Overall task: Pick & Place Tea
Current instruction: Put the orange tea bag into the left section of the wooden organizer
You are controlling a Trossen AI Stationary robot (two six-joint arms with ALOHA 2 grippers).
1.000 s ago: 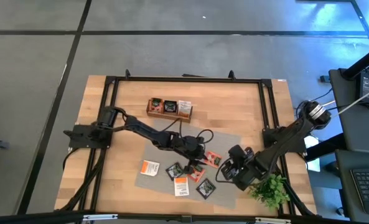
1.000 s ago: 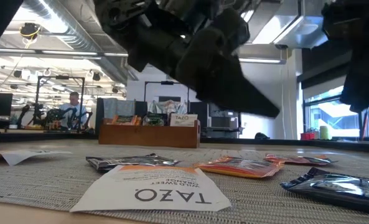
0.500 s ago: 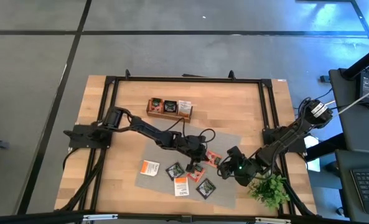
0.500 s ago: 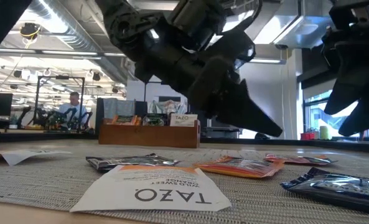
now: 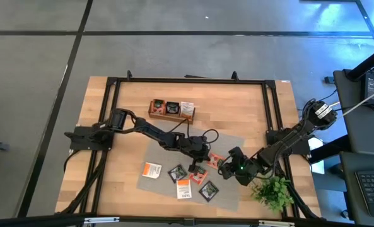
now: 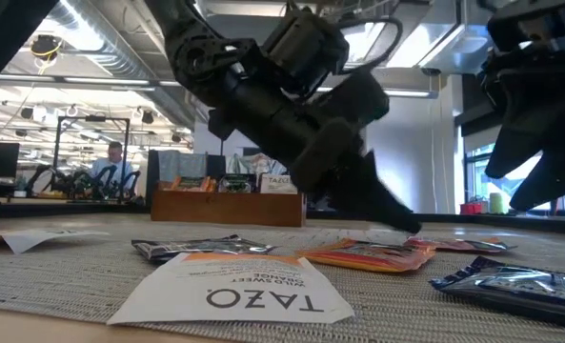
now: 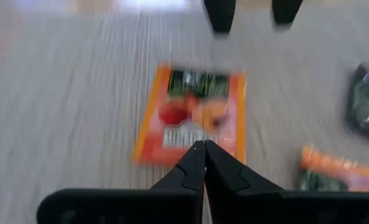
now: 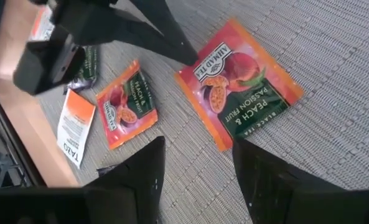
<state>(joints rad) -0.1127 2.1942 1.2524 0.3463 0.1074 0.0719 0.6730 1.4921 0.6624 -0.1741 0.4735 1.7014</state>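
Grey mat (image 5: 231, 142) on tabletop: left gripper (image 7: 204, 151), fingers pressed together, touches orange tea sachet (image 7: 193, 116); right gripper (image 8: 196, 155) hovers spread above it. No collision between arms appears likely.

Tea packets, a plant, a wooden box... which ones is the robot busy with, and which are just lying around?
For the job:
orange tea sachets
white sachet
dark sachets
left tool, shut, at an orange sachet
right tool, open, nearby
wooden tray, probably where the tea goes

Just lying about:
green plant
grey mat
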